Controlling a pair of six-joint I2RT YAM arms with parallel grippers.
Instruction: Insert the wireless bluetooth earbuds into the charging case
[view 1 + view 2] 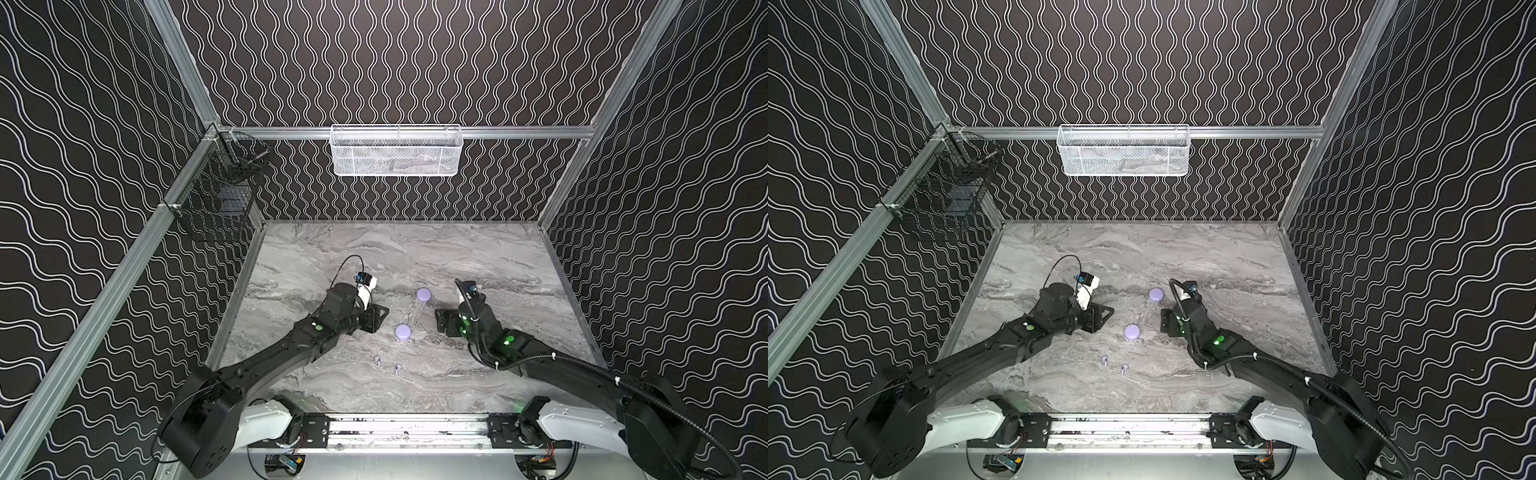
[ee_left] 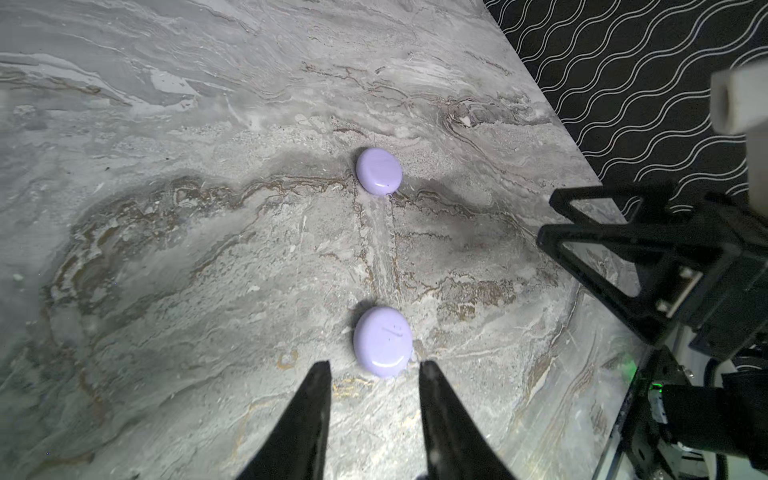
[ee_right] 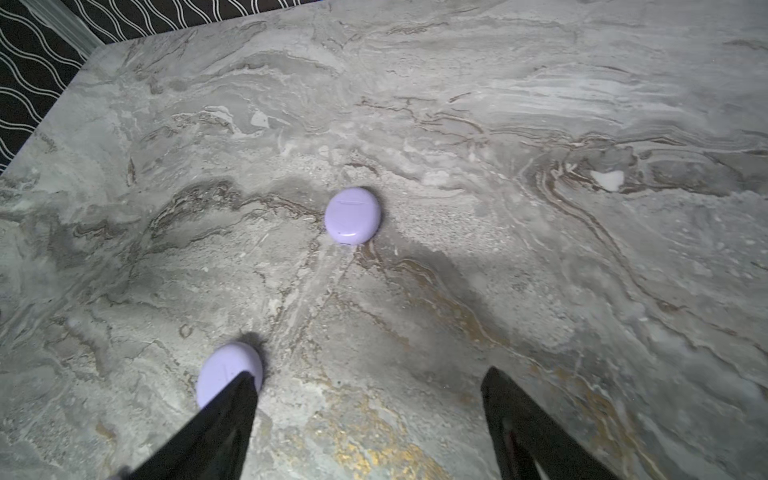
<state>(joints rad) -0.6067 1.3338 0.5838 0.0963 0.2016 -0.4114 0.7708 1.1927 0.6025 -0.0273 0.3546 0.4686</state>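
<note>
Mid-bench (image 1: 478, 257), between both arms: 2 round lavender charging cases, lids shut, flat on the surface, well apart. Far case (image 1: 424, 294) toward back wall; near case (image 1: 402, 331) closer to front. Nearer front edge, in both top views: 2 tiny lavender earbuds on bare bench, L earbud (image 1: 377, 360) and R earbud (image 1: 1124, 367). Lie near each other, not touching, outside both cases. L fingers (image 2: 307, 419): parted a little, gripping nothing, tips just short of near case. R fingers (image 3: 216, 428): spread wide, empty, on opp. side of cases, overlapping near case edge in R wrist view; contact can't tell. On back rail: white mesh basket (image 1: 395, 151). At back-L corner: black wire basket (image 1: 216, 199).
</note>
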